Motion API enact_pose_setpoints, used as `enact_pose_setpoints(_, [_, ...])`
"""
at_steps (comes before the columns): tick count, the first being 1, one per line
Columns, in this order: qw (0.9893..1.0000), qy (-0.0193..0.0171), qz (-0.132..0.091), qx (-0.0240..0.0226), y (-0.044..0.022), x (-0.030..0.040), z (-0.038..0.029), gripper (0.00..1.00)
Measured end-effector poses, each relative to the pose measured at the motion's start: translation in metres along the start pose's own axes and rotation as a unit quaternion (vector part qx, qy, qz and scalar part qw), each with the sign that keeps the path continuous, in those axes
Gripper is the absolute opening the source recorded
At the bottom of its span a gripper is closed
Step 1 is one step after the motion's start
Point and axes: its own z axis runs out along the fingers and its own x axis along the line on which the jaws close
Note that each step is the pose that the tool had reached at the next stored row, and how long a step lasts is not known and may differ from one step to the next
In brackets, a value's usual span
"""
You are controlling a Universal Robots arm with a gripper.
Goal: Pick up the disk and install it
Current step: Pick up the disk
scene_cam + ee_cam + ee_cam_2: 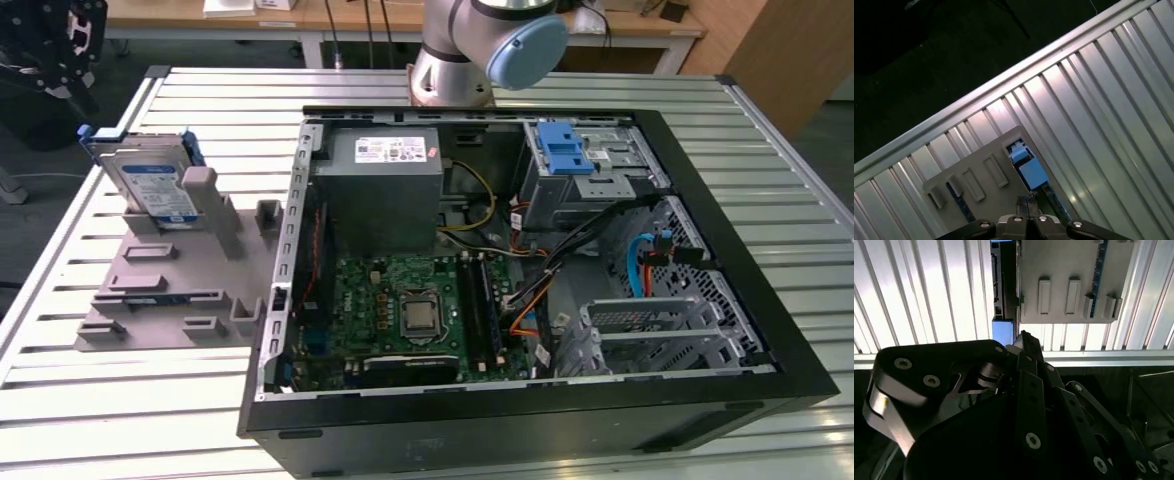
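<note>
The disk (150,183) stands on edge in the grey plastic stand (160,290) on the exterior view's left, label facing out and blue rails along its sides. My black gripper (60,80) hangs above the table's far corner, behind the disk and apart from it. In the second wrist view the fingertips (1024,337) are pressed together with nothing between them, and the disk's blue end handle (1003,332) lies just beyond them. The first wrist view shows the gripper (1026,202) over the same blue handle (1029,171) and the stand (979,175).
An open computer case (667,400) fills the middle of the slatted metal table (120,420). Inside it are a motherboard (414,310), a power supply (380,180) and a grey drive bay with a blue bracket (566,150). The arm's base (467,50) stands behind the case.
</note>
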Motion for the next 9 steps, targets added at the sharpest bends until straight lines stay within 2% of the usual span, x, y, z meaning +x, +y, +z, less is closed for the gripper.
enact_pose_setpoints(4, [0.9994, 0.0002, -0.035, -0.0008, 0.0, 0.0, 0.0002, 0.11])
enact_pose_setpoints(9, [0.9976, 0.0003, -0.069, -0.0015, 0.0, 0.0, 0.0003, 0.11])
